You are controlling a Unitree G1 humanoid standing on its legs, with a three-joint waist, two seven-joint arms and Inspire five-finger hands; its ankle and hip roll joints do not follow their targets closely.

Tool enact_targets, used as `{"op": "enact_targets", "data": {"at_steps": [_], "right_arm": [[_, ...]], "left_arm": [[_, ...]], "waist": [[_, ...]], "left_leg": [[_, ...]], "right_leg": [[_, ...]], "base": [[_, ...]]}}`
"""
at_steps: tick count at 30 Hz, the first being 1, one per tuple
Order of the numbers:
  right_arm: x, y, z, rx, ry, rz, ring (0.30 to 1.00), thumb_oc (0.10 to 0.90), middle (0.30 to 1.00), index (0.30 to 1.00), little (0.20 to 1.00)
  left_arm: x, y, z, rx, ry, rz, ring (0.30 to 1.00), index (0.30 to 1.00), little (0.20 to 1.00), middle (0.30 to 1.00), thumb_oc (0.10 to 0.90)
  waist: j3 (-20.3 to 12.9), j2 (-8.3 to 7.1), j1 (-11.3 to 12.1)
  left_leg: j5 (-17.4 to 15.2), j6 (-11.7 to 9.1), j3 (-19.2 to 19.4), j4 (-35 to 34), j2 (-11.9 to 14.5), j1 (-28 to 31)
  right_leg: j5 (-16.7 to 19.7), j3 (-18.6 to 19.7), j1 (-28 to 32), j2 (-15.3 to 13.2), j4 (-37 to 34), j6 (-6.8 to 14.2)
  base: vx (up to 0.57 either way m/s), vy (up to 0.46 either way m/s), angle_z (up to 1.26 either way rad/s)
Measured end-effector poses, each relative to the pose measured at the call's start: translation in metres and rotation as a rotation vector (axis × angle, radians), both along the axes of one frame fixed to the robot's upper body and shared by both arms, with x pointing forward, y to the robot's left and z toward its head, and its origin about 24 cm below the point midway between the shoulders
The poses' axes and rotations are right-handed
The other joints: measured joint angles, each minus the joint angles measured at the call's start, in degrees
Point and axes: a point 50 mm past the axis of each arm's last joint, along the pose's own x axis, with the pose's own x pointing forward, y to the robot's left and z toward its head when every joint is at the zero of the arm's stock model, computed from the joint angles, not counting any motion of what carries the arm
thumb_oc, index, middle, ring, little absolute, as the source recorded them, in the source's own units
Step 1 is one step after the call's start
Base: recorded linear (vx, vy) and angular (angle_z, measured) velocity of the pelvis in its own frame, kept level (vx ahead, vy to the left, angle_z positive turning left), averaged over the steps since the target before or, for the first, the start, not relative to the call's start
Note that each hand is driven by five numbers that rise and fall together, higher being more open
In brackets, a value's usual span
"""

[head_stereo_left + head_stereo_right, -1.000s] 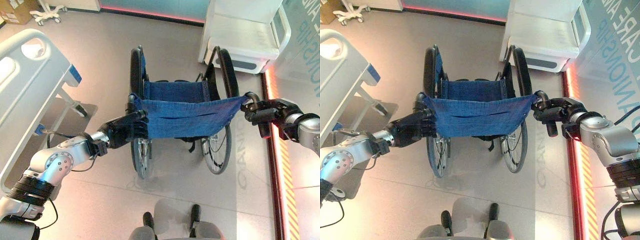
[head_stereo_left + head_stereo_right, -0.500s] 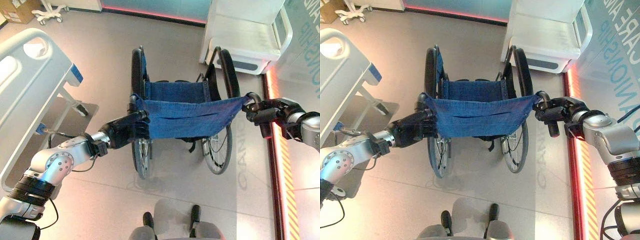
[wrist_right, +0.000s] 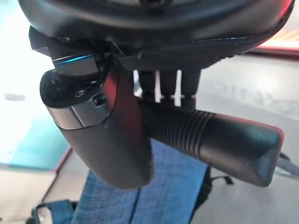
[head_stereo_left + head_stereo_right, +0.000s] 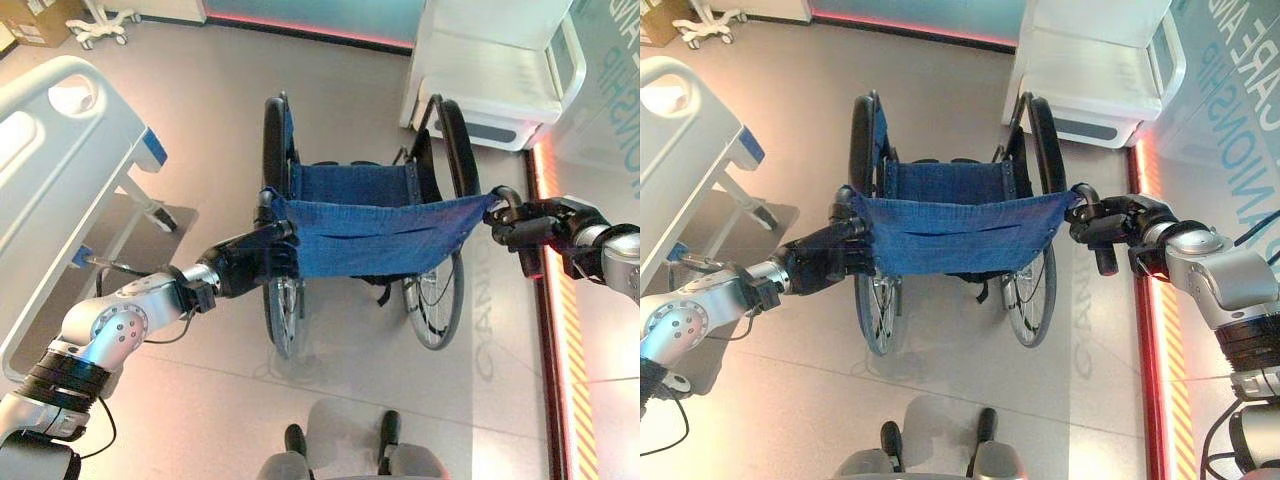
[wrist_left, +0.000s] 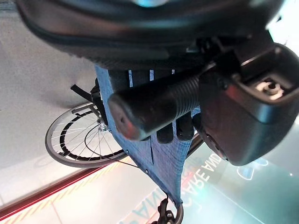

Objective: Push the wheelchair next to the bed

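Note:
A wheelchair (image 4: pixel 370 232) with a blue cloth back and seat and black wheels stands on the floor ahead of me, facing away. My left hand (image 4: pixel 252 262) is shut on its left push handle (image 5: pixel 154 105); the ribbed black grip lies across the palm under the thumb. My right hand (image 4: pixel 530 228) is shut on the right push handle (image 3: pixel 215 140) in the same way. The white bed (image 4: pixel 55 170) with a blue corner stands to the left of the wheelchair, about a wheel's width of floor away from it.
A white cabinet-like unit (image 4: pixel 495 65) stands just beyond the wheelchair's right wheel. A red-lit strip (image 4: pixel 548 330) runs along the floor on the right. A wheeled stand (image 4: pixel 95 25) and a cardboard box (image 4: pixel 35 25) sit at the far left.
The scene has shifted only slightly; the wheelchair and both hands on its handles stay in almost the same place.

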Motion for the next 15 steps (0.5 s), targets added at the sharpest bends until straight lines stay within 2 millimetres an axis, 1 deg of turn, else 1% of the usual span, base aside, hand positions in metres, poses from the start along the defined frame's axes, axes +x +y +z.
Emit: {"op": "enact_targets", "data": {"at_steps": [1,2,3,4,5,6,7,8,9,10,11,12,13,14,15], "right_arm": [[0.001,0.002,-0.002,-0.005,0.015,0.012,0.3,0.4,0.3,0.3,0.3],[0.004,0.004,-0.002,-0.004,0.025,0.026,0.3,0.4,0.3,0.3,0.3],[0.007,0.008,-0.003,-0.002,0.033,0.042,0.3,0.4,0.3,0.3,0.3],[0.007,0.01,-0.005,-0.006,0.041,0.05,0.3,0.4,0.3,0.3,0.3],[0.007,0.011,-0.007,-0.002,0.052,0.065,0.3,0.4,0.3,0.3,0.3],[0.007,0.012,-0.008,0.003,0.061,0.078,0.3,0.4,0.3,0.3,0.3],[0.007,0.013,-0.008,0.003,0.062,0.081,0.3,0.4,0.3,0.3,0.3],[0.006,0.014,-0.007,-0.009,0.057,0.09,0.3,0.4,0.3,0.3,0.3],[0.006,0.014,-0.005,-0.022,0.054,0.098,0.3,0.4,0.3,0.3,0.3],[0.006,0.013,-0.004,-0.026,0.054,0.1,0.3,0.4,0.3,0.3,0.3],[0.006,0.011,-0.003,-0.026,0.053,0.097,0.3,0.4,0.3,0.3,0.3],[0.005,0.01,-0.002,-0.039,0.05,0.089,0.3,0.4,0.3,0.3,0.3],[0.004,0.006,-0.001,-0.048,0.042,0.075,0.3,0.4,0.3,0.3,0.3],[0.002,0.002,0.0,-0.04,0.032,0.062,0.3,0.4,0.3,0.3,0.3],[0.001,0.001,0.0,-0.046,0.03,0.06,0.3,0.4,0.3,0.3,0.3]], "left_arm": [[0.0,0.001,-0.001,0.001,0.005,0.016,0.3,0.3,0.3,0.3,0.4],[0.001,0.005,-0.001,-0.003,0.005,0.034,0.3,0.3,0.3,0.3,0.4],[0.002,0.009,0.001,-0.008,0.0,0.055,0.3,0.3,0.3,0.3,0.4],[0.002,0.009,-0.001,-0.009,0.006,0.065,0.3,0.3,0.3,0.3,0.4],[0.001,0.012,-0.003,-0.008,0.015,0.082,0.3,0.3,0.3,0.3,0.4],[-0.001,0.014,-0.006,-0.009,0.023,0.09,0.3,0.3,0.3,0.3,0.4],[-0.002,0.015,-0.007,-0.012,0.024,0.092,0.3,0.3,0.3,0.3,0.4],[-0.005,0.015,-0.007,-0.025,0.019,0.095,0.3,0.3,0.3,0.3,0.4],[-0.006,0.015,-0.007,-0.029,0.017,0.09,0.3,0.3,0.3,0.3,0.4],[-0.007,0.014,-0.008,-0.033,0.018,0.079,0.3,0.3,0.3,0.3,0.4],[-0.008,0.013,-0.009,-0.037,0.021,0.066,0.3,0.3,0.3,0.3,0.4],[-0.01,0.011,-0.01,-0.044,0.023,0.048,0.3,0.3,0.3,0.3,0.4],[-0.013,0.007,-0.011,-0.046,0.024,0.026,0.3,0.3,0.3,0.3,0.4],[-0.018,0.003,-0.013,-0.048,0.028,0.006,0.3,0.3,0.3,0.3,0.4],[-0.021,0.001,-0.015,-0.049,0.033,-0.004,0.3,0.3,0.3,0.3,0.4]], "waist": [[0.19,-0.34,1.21],[0.79,-0.48,1.83],[2.15,-1.51,3.3],[2.24,-1.65,4.06],[2.54,-1.12,4.86],[2.79,-0.57,5.25],[3.04,-0.66,5.58],[3.48,-1.45,5.85],[3.85,-1.71,6.53],[3.94,-1.58,6.37],[4.32,-1.02,6.35],[4.72,-0.37,6.59],[5.2,0.55,7.46],[5.69,1.7,8.02],[5.74,2.39,8.51]], "left_leg": [[-0.46,-0.32,0.05,2.71,0.65,-0.65],[-1.45,-1.78,-0.63,7.58,1.98,-2.14],[-2.03,-2.52,-1.87,16.32,3.24,-5.04],[-1.96,-2.61,-2.48,20.38,3.96,-6.66],[-1.79,-2.75,-3.94,26.92,5.6,-9.19],[-1.16,-3.33,-6.29,32.57,6.66,-11.48],[-1.52,-4.06,-7.75,35.37,6.47,-13.72],[-2.31,-4.42,-9.67,35.07,3.6,-15.21],[-2.35,-4.36,-9.03,29.31,1.69,-15.56],[-2.02,-3.95,-7.32,22.27,0.72,-15.4],[-1.84,-4.22,-6.46,16.33,0.56,-15.6],[-1.51,-4.64,-6.68,10.71,0.66,-15.82],[-0.23,-4.98,-8.27,5.85,1.02,-15.66],[0.92,-5.11,-9.68,4.49,1.58,-15.79],[0.91,-5.12,-10.15,4.34,1.77,-15.8]], "right_leg": [[-0.39,0.12,0.15,0.43,0.26,-0.59],[-2.19,-0.4,-0.83,0.96,3.09,-2.03],[-4.36,-0.64,-1.69,0.54,6.64,-3.56],[-5.24,-0.19,-1.57,0.91,7.52,-3.37],[-6.4,0.35,-1.08,1.82,9.16,-4.14],[-6.94,0.57,0.07,2.63,9.14,-4.9],[-7.13,1.15,0.38,2.85,9.09,-5.11],[-7.24,3.45,0.47,2.62,8.8,-5.35],[-7.21,5.05,0.75,2.61,8.18,-5.39],[-7.08,5.36,1.6,2.94,7.17,-5.58],[-7.12,5.37,2.82,3.38,6.19,-5.52],[-7.17,5.79,4.19,3.82,5.35,-5.47],[-7.28,7.07,5.43,4.12,4.6,-5.43],[-7.48,8.38,6.98,4.17,3.78,-5.13],[-7.62,9.1,7.9,4.09,3.16,-4.92]], "base": [[0.14,-0.201,-0.23],[0.2,-0.242,-0.4],[0.17,-0.15,-0.34],[0.2,-0.094,-0.39],[0.26,-0.008,-0.11],[0.27,0.028,-0.02],[0.35,0.062,0.02],[0.36,0.088,-0.1],[0.5,0.146,-0.11],[0.56,0.196,-0.06],[0.57,0.215,-0.08],[0.51,0.199,-0.31],[0.4,0.16,-0.55],[0.36,0.161,-0.6],[0.35,0.18,-0.72]]}}
